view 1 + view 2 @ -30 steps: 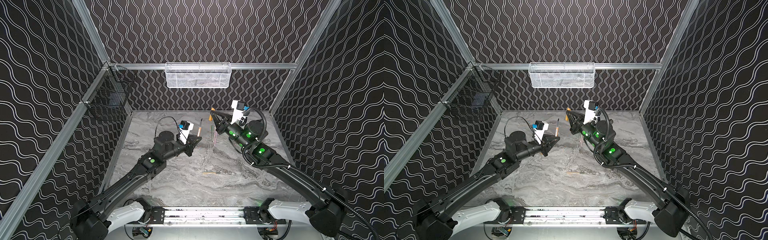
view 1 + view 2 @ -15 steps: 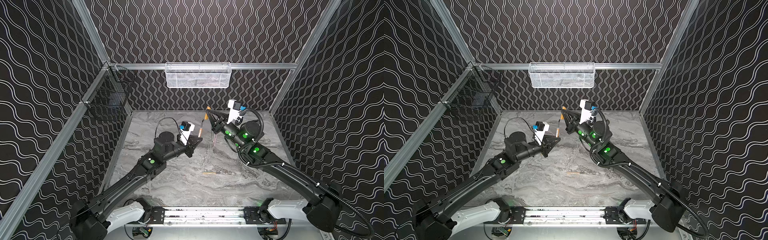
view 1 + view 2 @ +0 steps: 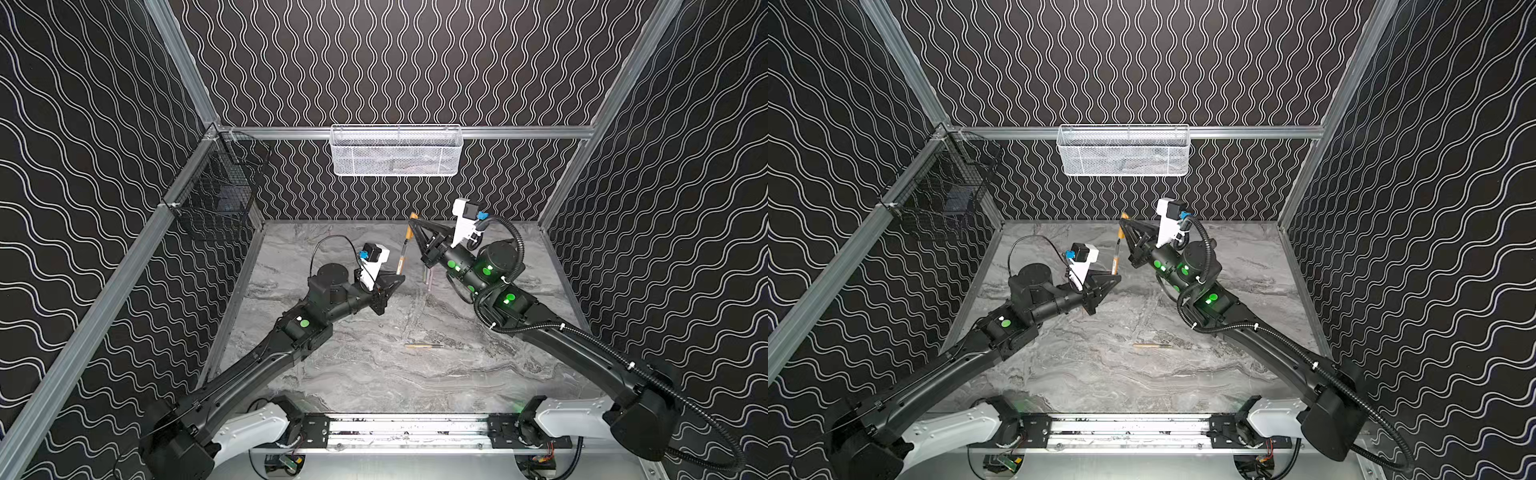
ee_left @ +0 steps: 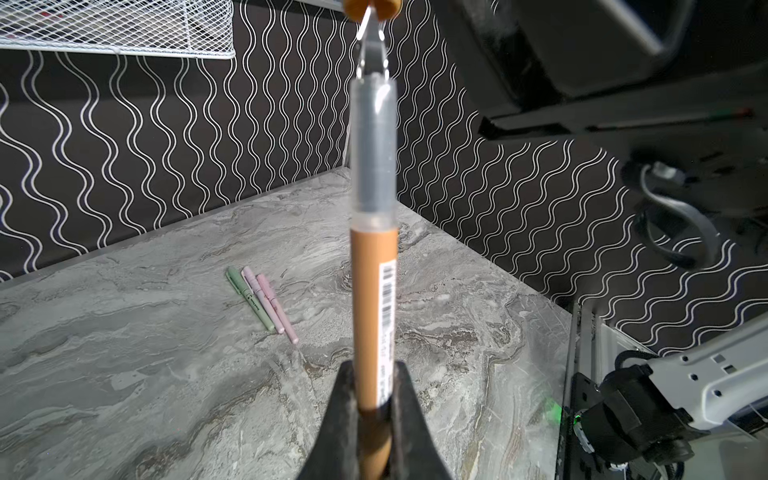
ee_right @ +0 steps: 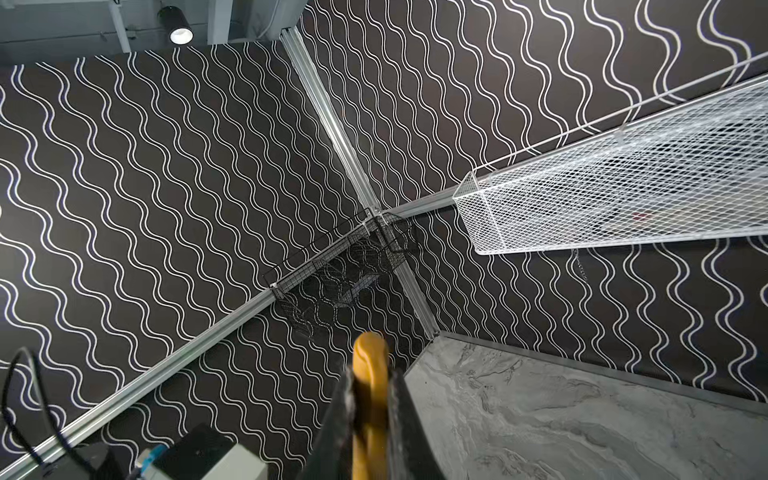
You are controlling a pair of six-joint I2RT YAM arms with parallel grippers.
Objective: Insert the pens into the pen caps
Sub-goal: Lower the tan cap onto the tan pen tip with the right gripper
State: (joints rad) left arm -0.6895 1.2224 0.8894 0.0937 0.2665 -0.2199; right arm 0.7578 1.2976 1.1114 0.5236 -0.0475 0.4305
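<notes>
In both top views my left end effector [image 3: 397,277] pinches the tan pen [image 3: 402,257] upright above the bench [image 3: 374,374]. Left wrist view — its thin tip sits right at the tan cap [image 4: 371,7]. Right wrist view — my right end effector [image 5: 370,374] clamps that cap.
</notes>
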